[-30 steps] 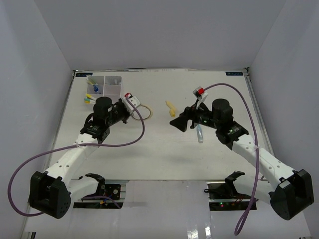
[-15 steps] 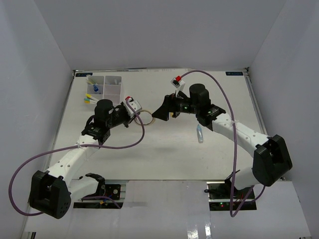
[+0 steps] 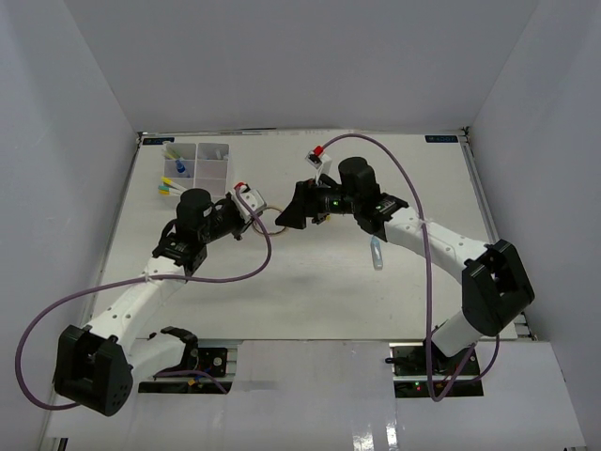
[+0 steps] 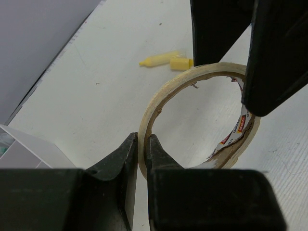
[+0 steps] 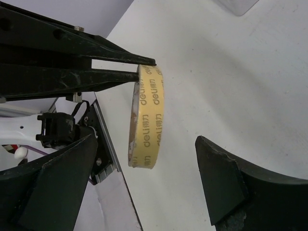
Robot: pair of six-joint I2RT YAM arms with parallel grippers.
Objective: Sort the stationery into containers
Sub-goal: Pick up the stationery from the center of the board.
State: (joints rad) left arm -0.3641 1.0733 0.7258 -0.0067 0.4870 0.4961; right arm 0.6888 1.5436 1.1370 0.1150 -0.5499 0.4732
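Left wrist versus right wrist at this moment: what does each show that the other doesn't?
Only the left wrist view shows the yellow pen lying on the table beyond the tape ring. Only the right wrist view shows the lettering on the ring's outer face and how wide the right gripper stands open. Both show the left gripper pinching the ring's wall.

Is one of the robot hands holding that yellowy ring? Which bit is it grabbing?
Yes. The left gripper pinches the tape ring by its thin wall, one finger inside, one outside. The right gripper is open around it, not gripping.
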